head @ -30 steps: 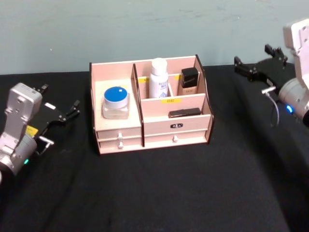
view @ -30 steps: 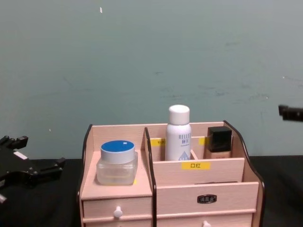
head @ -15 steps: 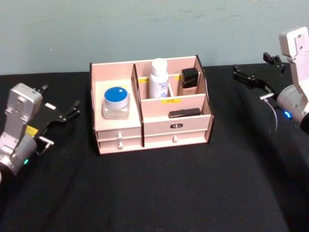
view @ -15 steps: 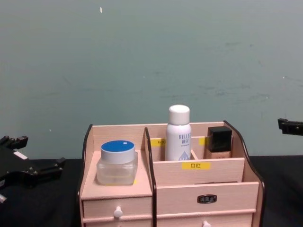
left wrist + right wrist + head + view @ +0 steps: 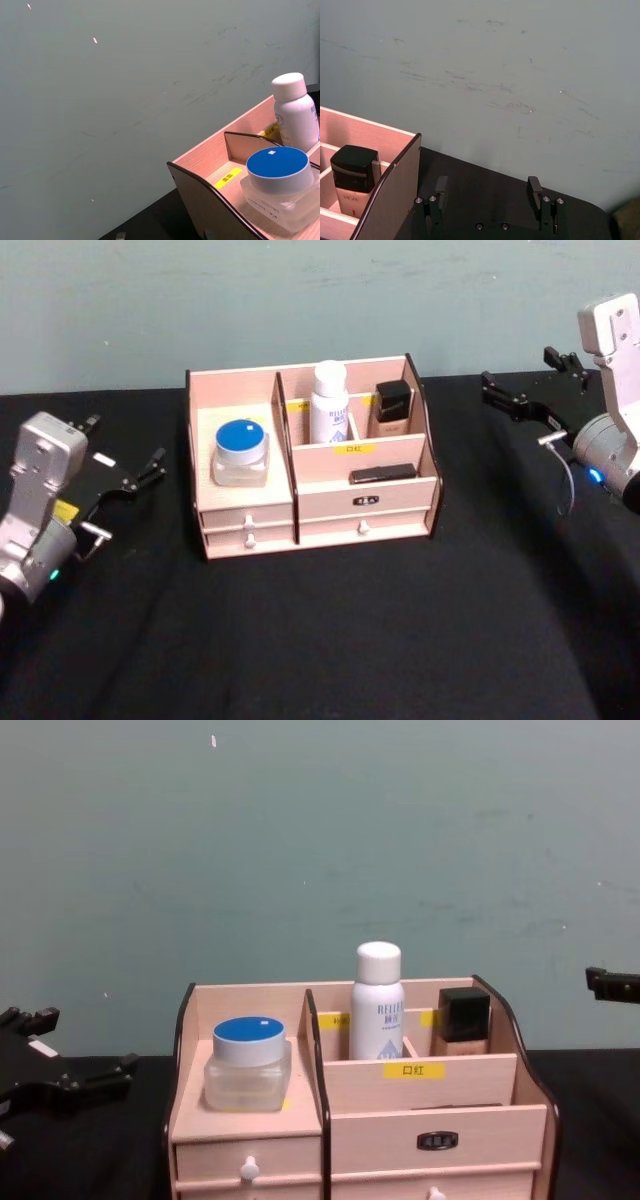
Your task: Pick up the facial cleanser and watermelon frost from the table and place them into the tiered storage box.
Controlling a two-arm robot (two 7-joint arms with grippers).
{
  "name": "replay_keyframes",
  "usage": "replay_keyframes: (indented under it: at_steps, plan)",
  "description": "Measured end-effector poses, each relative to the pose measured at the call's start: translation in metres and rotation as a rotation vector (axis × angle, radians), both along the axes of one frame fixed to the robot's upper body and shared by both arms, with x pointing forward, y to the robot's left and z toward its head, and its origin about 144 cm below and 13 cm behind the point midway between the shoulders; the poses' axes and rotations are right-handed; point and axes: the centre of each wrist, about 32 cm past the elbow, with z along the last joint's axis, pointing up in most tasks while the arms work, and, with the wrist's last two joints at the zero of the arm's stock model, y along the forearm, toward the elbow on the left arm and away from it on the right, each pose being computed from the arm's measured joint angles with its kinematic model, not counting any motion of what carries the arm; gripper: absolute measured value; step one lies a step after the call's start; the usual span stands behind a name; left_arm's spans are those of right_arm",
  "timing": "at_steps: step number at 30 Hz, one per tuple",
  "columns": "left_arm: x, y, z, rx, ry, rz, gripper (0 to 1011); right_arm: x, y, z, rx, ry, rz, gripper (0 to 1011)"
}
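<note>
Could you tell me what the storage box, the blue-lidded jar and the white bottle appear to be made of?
The tiered storage box looks like thin pale wood or plywood: faint grain, matte faces, dark cut edges. The watermelon frost jar has a thick, translucent frosted body, glass or heavy plastic, under a smooth blue lid, probably plastic. The facial cleanser is opaque white with a slight sheen, most likely plastic.

Head view: looked down and forward from above at the worktop (image 5: 330,630), taking in the whole tiered storage box (image 5: 310,465).
Chest view: sat lower and nearer, facing the box front-on.
Left wrist view: looked close across the box's left compartment toward the wall.
Right wrist view: faced the wall past the box's right side.
Shared: all saw the box.
</note>
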Motion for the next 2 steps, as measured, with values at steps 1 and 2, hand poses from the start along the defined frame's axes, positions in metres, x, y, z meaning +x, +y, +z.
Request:
replay_keyframes:
  at_steps: [1, 2]
  plan:
    - [0.0, 0.0, 0.0, 0.0, 0.0, 0.0, 1010, 0.0, 0.0, 0.0001, 0.0, 0.0, 0.0, 1002]
    - [0.0, 0.0, 0.0, 0.0, 0.0, 0.0, 1010, 0.0, 0.0, 0.0001, 0.0, 0.0, 0.0, 1002]
